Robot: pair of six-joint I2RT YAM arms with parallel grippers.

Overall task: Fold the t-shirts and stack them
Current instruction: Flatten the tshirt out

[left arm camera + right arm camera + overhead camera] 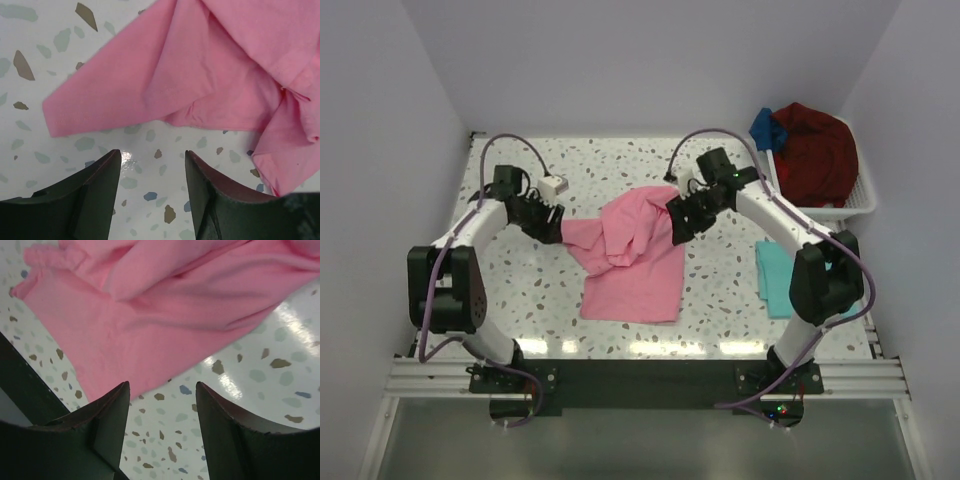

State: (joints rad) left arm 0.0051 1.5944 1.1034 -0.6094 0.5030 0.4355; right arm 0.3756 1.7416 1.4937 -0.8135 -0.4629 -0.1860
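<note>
The pink t-shirt (632,262) is seen crumpled at the middle of the surface (590,165). The left tool (548,228) and right tool (680,222) are seen open and empty, just beside its upper corners.

arms (480,225): white links, black joints | cables (515,139): purple, looped | fingers (75,205): black, wedge-shaped | base (640,383): black plate

Speckled terrazzo table (520,290). On it, rumpled pink t-shirt (630,265); well right of that, folded teal t-shirt (772,275); farther back right, white basket (865,205).
</note>
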